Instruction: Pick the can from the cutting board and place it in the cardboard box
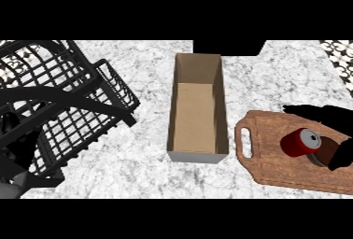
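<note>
The can [299,143], red with a silver top, sits on the board [276,169] toward its 3 o'clock side, and it looks upright. The right hand [324,115] is a black mass that is open around the can from its 12 o'clock round to about 4 o'clock, with a gap between them. It is not grasping the can but is only cupped beside it, though the hand shows no detail. A dark brown patch at the can's 5 o'clock is hard to make out.

The board's right end is cut off. The box [221,105] lies open on the counter [151,177], apart from the board at its 9 o'clock. The left hand [19,142] shows at 8 o'clock, dark against the rack [66,91]. I cannot tell its state.
</note>
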Available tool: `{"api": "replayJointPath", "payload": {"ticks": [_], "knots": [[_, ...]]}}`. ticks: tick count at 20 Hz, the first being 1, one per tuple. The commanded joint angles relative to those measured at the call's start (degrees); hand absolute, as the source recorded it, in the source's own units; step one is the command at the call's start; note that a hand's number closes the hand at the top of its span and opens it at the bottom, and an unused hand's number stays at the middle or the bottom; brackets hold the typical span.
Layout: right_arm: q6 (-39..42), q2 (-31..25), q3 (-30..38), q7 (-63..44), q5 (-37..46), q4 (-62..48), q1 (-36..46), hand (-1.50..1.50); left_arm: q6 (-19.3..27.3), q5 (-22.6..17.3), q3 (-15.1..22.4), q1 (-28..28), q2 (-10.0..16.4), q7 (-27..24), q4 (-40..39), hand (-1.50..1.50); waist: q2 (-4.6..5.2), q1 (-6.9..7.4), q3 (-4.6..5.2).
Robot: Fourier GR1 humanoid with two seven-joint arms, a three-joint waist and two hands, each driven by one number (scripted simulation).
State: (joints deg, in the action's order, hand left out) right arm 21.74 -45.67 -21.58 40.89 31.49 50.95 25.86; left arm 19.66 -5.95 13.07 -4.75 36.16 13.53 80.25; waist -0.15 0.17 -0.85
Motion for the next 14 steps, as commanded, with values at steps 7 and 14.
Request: {"api": "replayJointPath", "payload": {"ticks": [7,14], "knots": [[2.47,0.83,1.11,1.78,-0.61,5.91,-2.46,-1.50,-0.32,0.99,-4.94,-1.28,-0.55,-5.89,-1.76,0.00,0.16,-0.07,0.88],[1.60,0.87,-0.80,-6.47,3.31,11.46,-6.36,-1.50,0.62,1.91,-4.69,-0.15,-0.26,-5.56,0.51,0.00,0.03,-0.17,0.89]]}}
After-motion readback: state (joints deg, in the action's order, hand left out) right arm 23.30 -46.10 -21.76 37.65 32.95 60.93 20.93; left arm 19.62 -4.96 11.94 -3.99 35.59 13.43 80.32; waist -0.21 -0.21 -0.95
